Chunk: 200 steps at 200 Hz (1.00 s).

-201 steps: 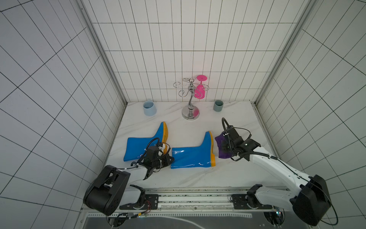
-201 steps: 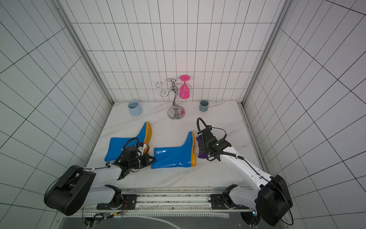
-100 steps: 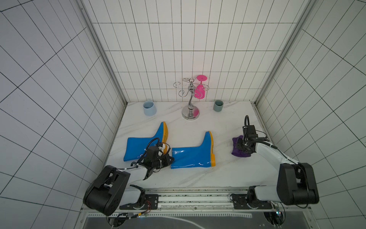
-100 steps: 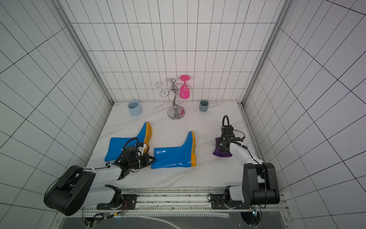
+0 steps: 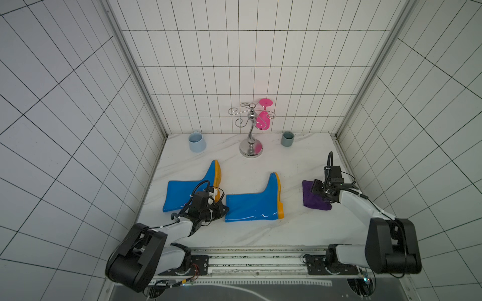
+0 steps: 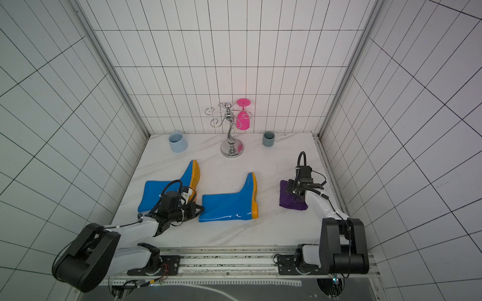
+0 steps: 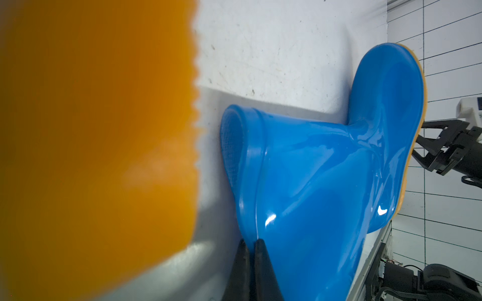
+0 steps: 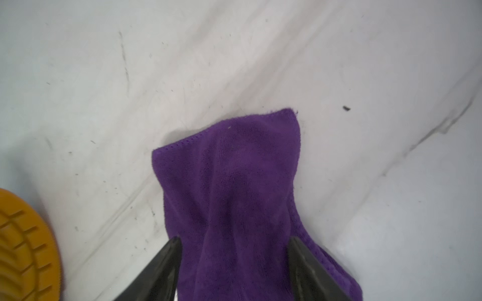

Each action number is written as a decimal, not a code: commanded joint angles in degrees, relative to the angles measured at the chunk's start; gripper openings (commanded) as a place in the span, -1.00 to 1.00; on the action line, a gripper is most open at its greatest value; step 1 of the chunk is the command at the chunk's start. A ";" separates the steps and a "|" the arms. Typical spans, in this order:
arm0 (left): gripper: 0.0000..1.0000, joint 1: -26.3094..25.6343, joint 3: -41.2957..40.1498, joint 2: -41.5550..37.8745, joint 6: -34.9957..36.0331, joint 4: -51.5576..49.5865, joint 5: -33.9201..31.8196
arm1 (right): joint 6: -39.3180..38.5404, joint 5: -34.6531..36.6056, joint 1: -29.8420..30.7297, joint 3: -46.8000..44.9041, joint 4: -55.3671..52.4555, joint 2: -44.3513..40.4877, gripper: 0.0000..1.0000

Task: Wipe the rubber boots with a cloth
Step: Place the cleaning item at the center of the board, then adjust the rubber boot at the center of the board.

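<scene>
right claw (image 8: 234, 238) released cloth (image 8: 234, 169), jaws apart | left claw (image 7: 251, 241) pinching boot (image 7: 313, 169) rim

links (image 5: 357, 208): white | joints (image 5: 391, 247): black | cables (image 5: 329, 159): black, looped | fingers (image 8: 161, 271): dark, perhaps black

The orange sole (image 7: 96, 146) of one boot (image 5: 180, 192), blurred, fills half the left wrist view and runs off three edges. The left gripper (image 7: 251, 243) shows only the tips of its jaws, and the other boot (image 7: 326, 169) is cut off too. The cloth (image 8: 234, 195) runs out of the right wrist view. In both top views the left arm (image 5: 180, 230) covers the first boot's heel, the right arm (image 5: 349, 206) part of the cloth.
</scene>
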 commanded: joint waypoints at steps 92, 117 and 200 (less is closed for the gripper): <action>-1.00 4.34 35.20 -15.93 7.23 -38.64 -6.58 | -1.35 -3.51 -0.54 4.12 -3.55 -11.17 0.29; -1.00 3.34 42.74 -14.30 5.50 -39.89 -6.12 | -1.35 -4.21 -0.49 3.56 -2.78 -11.37 0.29; -1.00 -31.09 49.32 11.82 -0.87 -32.43 -26.48 | -1.53 -4.15 -0.58 2.66 -1.85 -12.97 0.29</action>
